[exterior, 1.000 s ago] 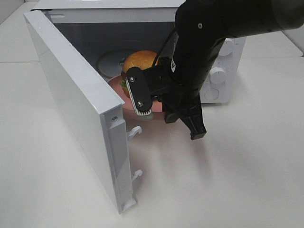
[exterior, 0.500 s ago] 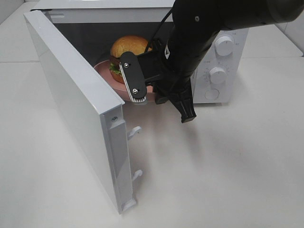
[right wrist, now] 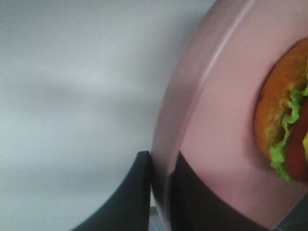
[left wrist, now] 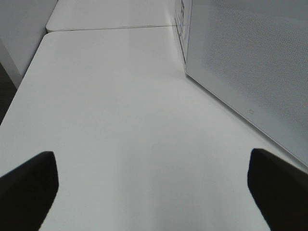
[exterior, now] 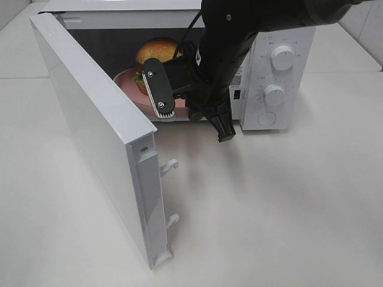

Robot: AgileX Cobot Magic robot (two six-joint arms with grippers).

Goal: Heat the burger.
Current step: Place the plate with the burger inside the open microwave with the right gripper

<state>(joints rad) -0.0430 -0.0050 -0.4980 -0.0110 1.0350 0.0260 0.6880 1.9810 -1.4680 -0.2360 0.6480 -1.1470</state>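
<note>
The burger point(exterior: 157, 50), with its golden bun and green lettuce, sits on a round pink plate point(exterior: 127, 84) in the mouth of the open microwave point(exterior: 275, 36). My right gripper point(exterior: 172, 111) is shut on the plate's near rim. The right wrist view shows the plate point(right wrist: 216, 134) pinched between two dark fingers point(right wrist: 130, 192), with the burger point(right wrist: 284, 130) at the frame's edge. My left gripper point(left wrist: 154, 187) is open over bare table, nothing between its fingertips, beside the microwave door point(left wrist: 250, 62). It does not show in the exterior high view.
The microwave door point(exterior: 90, 119) stands swung wide open toward the front left, its latch hooks point(exterior: 170, 164) pointing right. Two knobs point(exterior: 282, 57) are on the control panel to the right of the cavity. White table point(exterior: 287, 209) surrounds the oven.
My right gripper has carried the plate and burger back and to the left, from in front of the opening into the microwave cavity. The left gripper has stayed open.
</note>
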